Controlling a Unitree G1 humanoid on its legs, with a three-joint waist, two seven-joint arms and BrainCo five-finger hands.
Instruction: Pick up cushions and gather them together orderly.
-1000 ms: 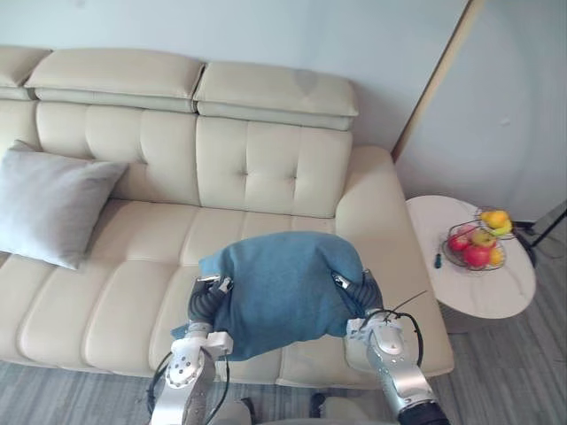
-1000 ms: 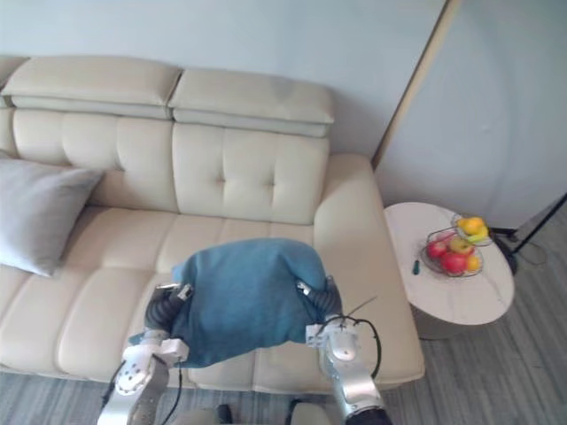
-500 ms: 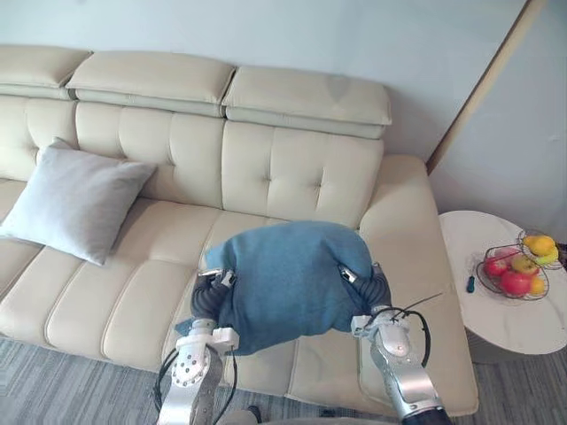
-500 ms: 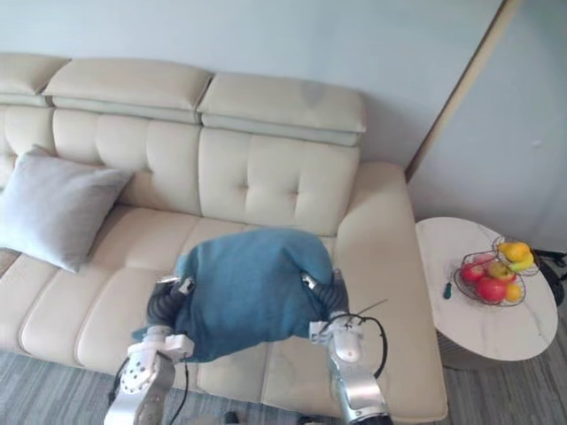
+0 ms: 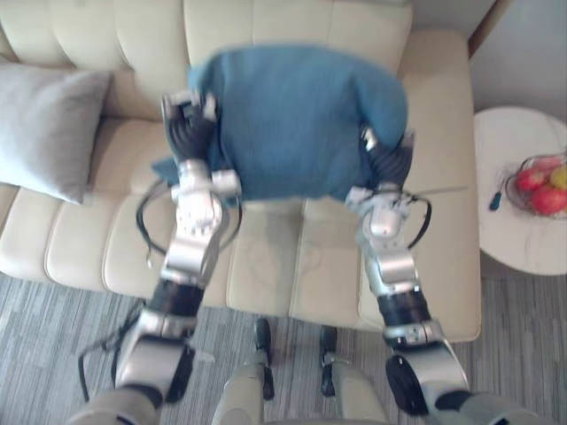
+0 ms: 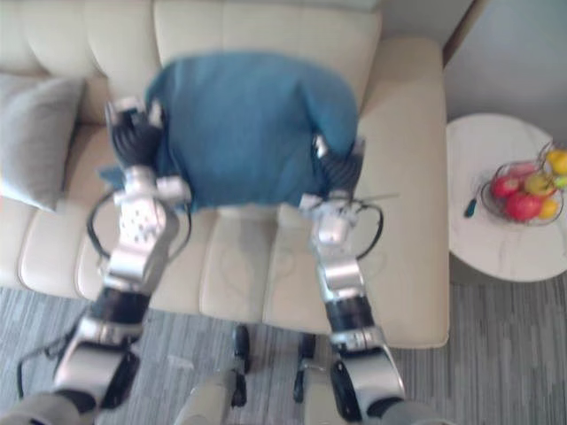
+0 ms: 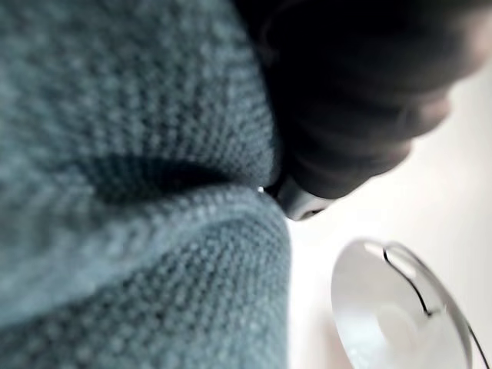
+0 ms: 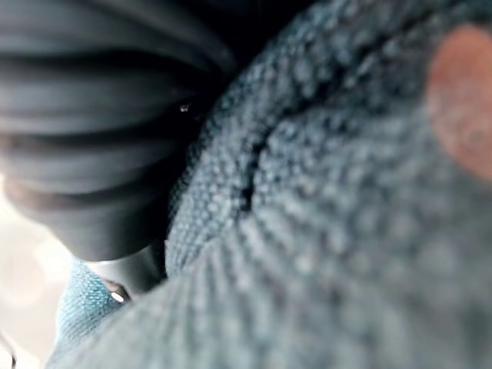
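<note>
- Fingers of both hands are lying hidden against the cushion, so I cannot tell whether they are curled or straight.
- The left hand (image 5: 188, 135) is pressing its dark ribbed cover into one side of the soft teal-blue knitted cushion (image 5: 292, 124), and the right hand (image 5: 388, 162) is doing the same on the opposite side.
- Both silver-grey arms are reaching forward and up from the lower edge of the head views, carrying the cushion between them.
- In the wrist views the coarse knit is bulging and creasing right against each hand's cover.
- The teal-blue cushion is hanging above the seat of the cream leather sofa (image 5: 266, 257), in front of its tufted backrest, puffed out and rounded on top.
- A pale grey square cushion (image 5: 44, 128) is leaning on the seat towards the robot's left, well apart from the blue one.
- Beside the sofa's arm on the robot's right, a round white side table (image 5: 509, 239) is bearing a wire basket of red and yellow fruit (image 5: 542, 186).
- Grey striped flooring (image 5: 62, 310) is running along the front of the sofa.
</note>
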